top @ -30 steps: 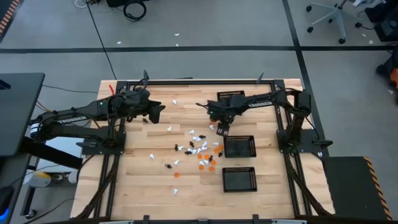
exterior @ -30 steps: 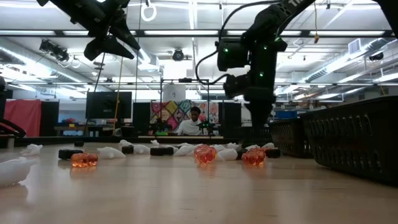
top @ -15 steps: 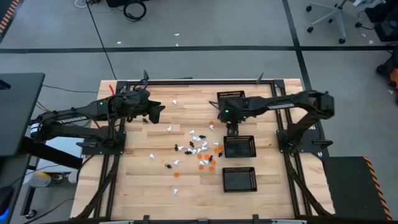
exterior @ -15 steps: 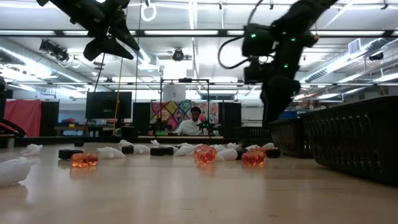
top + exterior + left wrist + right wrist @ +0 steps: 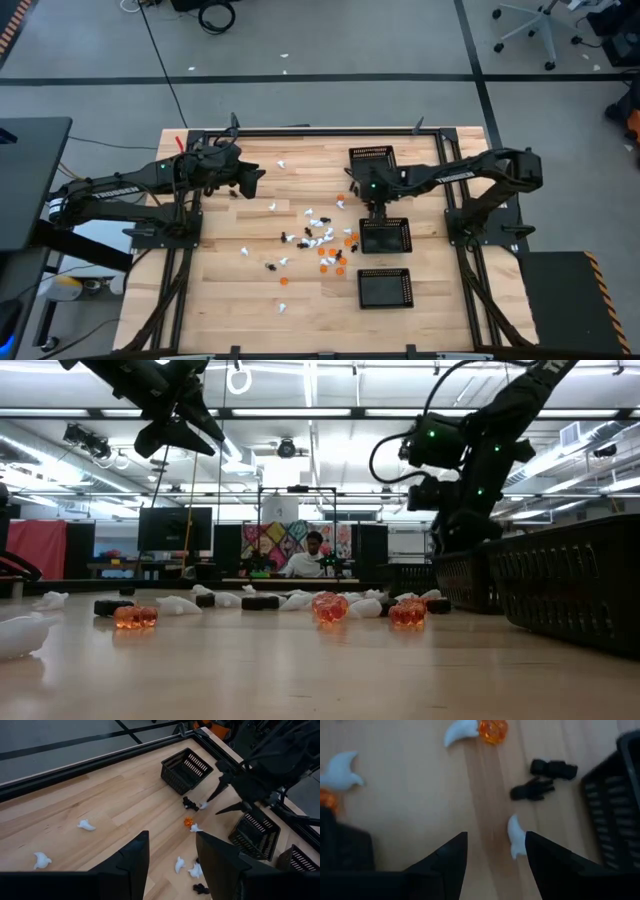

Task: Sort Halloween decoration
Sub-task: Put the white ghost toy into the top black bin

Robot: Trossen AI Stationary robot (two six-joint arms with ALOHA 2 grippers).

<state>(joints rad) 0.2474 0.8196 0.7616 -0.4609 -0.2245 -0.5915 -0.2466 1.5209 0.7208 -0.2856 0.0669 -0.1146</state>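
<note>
Figures, white, orange and black, lie scattered at the worktop's centre. Your right claw hangs apart, empty, beside the middle mesh tray; your left claw, also apart, waits upper left.

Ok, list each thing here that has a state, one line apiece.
Left gripper: jaws open, empty, raised over the table's left part.
Right gripper: jaws open, empty, above a white figure.
Figures: loose on the table, unsorted.
Trays: upright; nothing visible inside them.
</note>
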